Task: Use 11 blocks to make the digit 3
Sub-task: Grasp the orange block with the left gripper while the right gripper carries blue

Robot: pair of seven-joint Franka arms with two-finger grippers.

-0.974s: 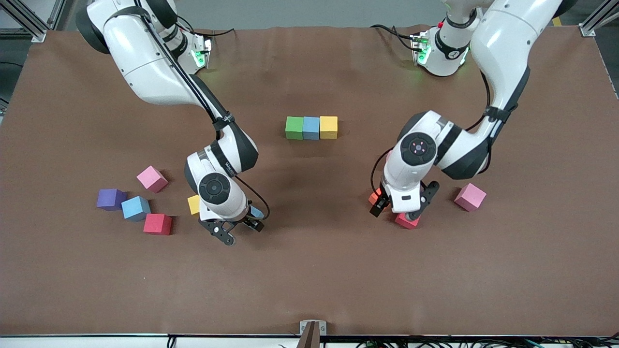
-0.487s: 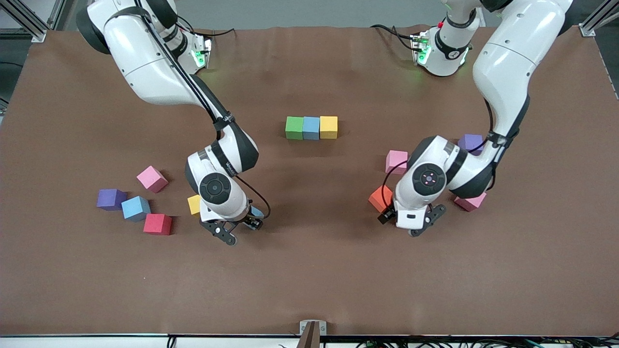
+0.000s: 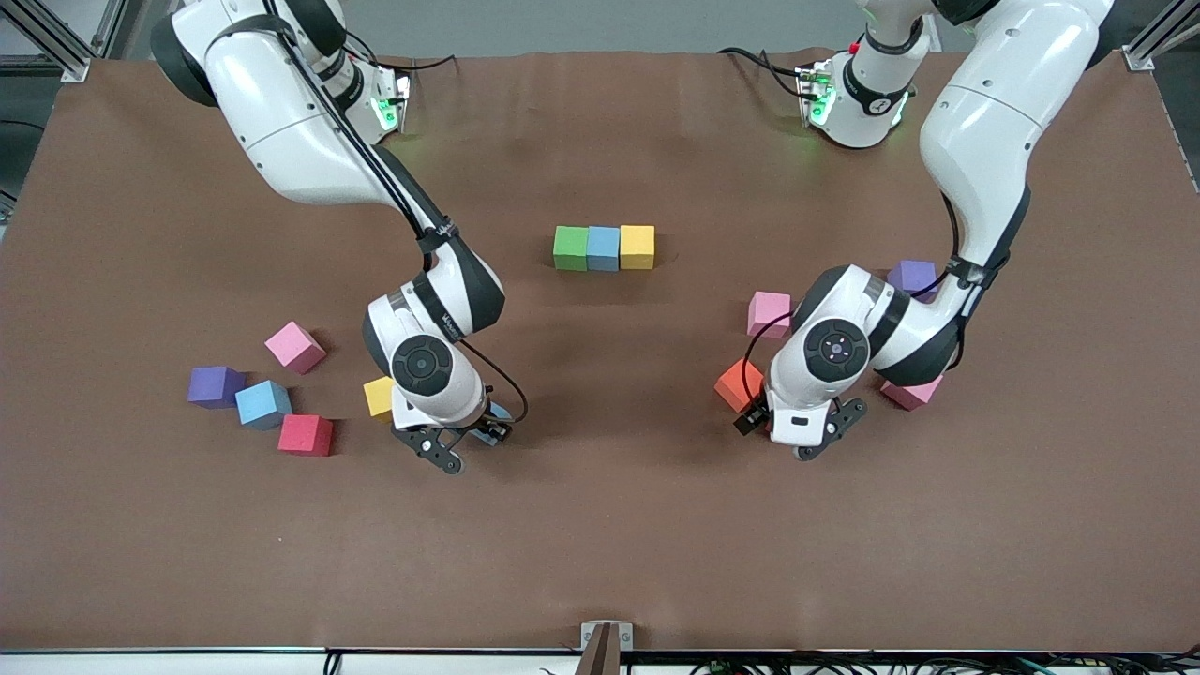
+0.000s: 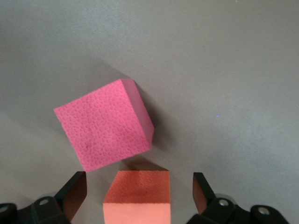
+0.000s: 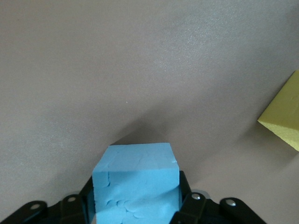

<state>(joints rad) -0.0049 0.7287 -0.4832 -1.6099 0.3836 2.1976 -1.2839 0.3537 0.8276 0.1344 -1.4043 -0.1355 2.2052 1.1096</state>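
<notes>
Right hand (image 5: 135,205) is sitting low on the worktop (image 3: 600,525) toward the right arm's end, fingers pinching a light blue block (image 5: 135,186) on both sides. A yellow block (image 3: 379,397) is lying just beside that hand; its corner is showing in the right wrist view.

Left hand (image 4: 139,193) is hovering low toward the left arm's end, fingers spread wide with an orange-red block (image 4: 138,198) sitting between them, neither finger touching it. A deep pink block (image 4: 103,125), rotated, is lying close beside that block.

Row of three touching blocks is lying mid-worktop: green block (image 3: 570,247), blue block (image 3: 603,247), yellow-orange block (image 3: 637,247).

Loose near the right arm's end: pink block (image 3: 295,347), purple cube (image 3: 216,386), another light blue block (image 3: 262,404), red block (image 3: 305,435).

Near the left arm: light pink block (image 3: 770,313), orange block (image 3: 739,384), second purple cube (image 3: 912,277) and another pink block (image 3: 907,393), both partly hidden by the arm.
</notes>
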